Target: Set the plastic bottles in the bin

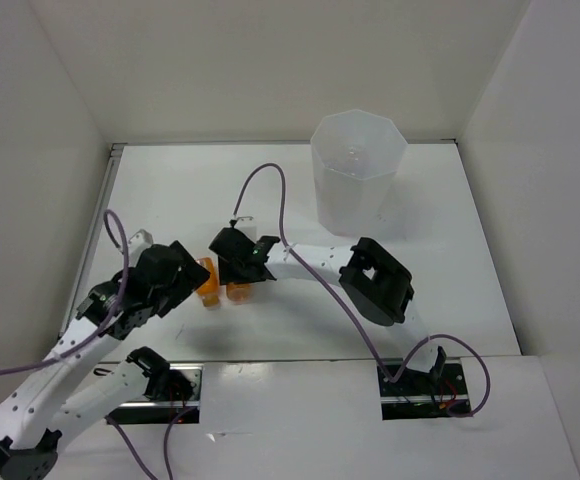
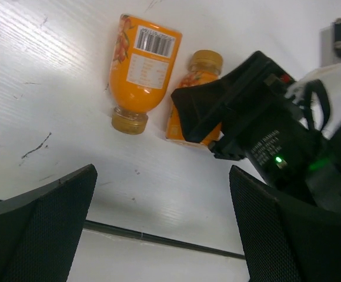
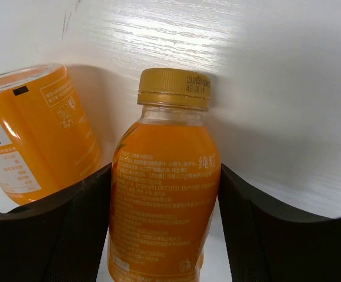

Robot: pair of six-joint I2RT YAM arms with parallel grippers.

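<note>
Tabletop (image 1: 440,250) in white, viewed from above and from both wrists. Near its middle the held bottle (image 3: 164,194), stubby and orange, is on its side with the right gripper (image 1: 240,272) over it, jaws clamped on either side of its body. Just beside it, on its left, the free bottle (image 2: 142,70) also lies on its side. Their long axes are nearly parallel, running roughly near to far, but the caps point opposite ways. The free bottle's cap faces the left gripper (image 2: 164,232), and the held bottle's cap faces away from it. The left gripper sits close by, jaws wide apart and holding nothing. The bin (image 1: 355,195) stands upright toward the far right, well apart from both bottles.
</note>
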